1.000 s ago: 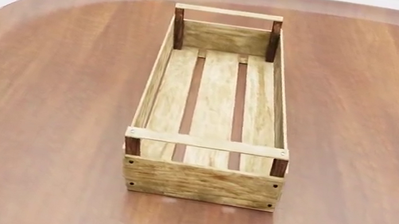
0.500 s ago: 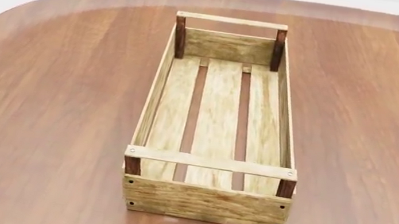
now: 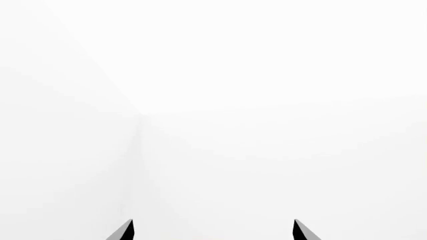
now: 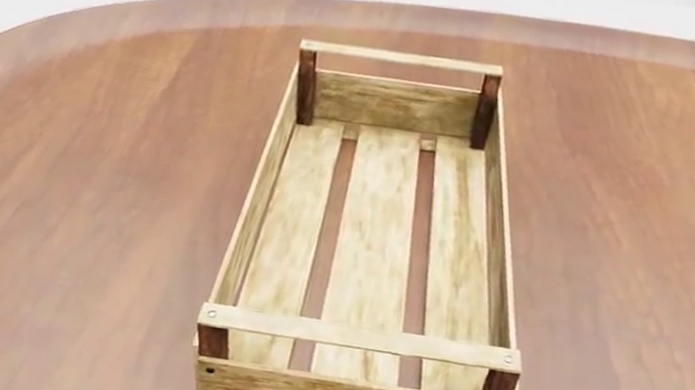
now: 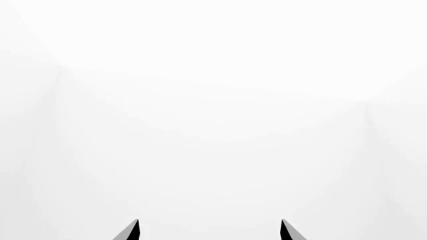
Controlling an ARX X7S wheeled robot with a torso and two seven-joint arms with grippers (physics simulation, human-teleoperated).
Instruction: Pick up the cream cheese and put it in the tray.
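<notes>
The tray (image 4: 498, 235), a long light-wood slatted crate with dark corner posts, lies empty on the brown table (image 4: 77, 200) in the middle of the head view, running away from me. The cream cheese is out of view in every frame. Neither arm shows in the head view. In the left wrist view my left gripper (image 3: 212, 231) is open, its two dark fingertips wide apart with nothing between them, facing blank white walls. In the right wrist view my right gripper (image 5: 209, 231) is likewise open and empty against white.
The table's rounded far edge (image 4: 345, 3) curves across the top of the head view, with white floor beyond it. The wrist views show only white walls and a faint corner.
The head view has shifted, so the tray slid down the picture and looks nearer. The red-orange butter box and the cream cheese at the right edge have passed out of the picture.
</notes>
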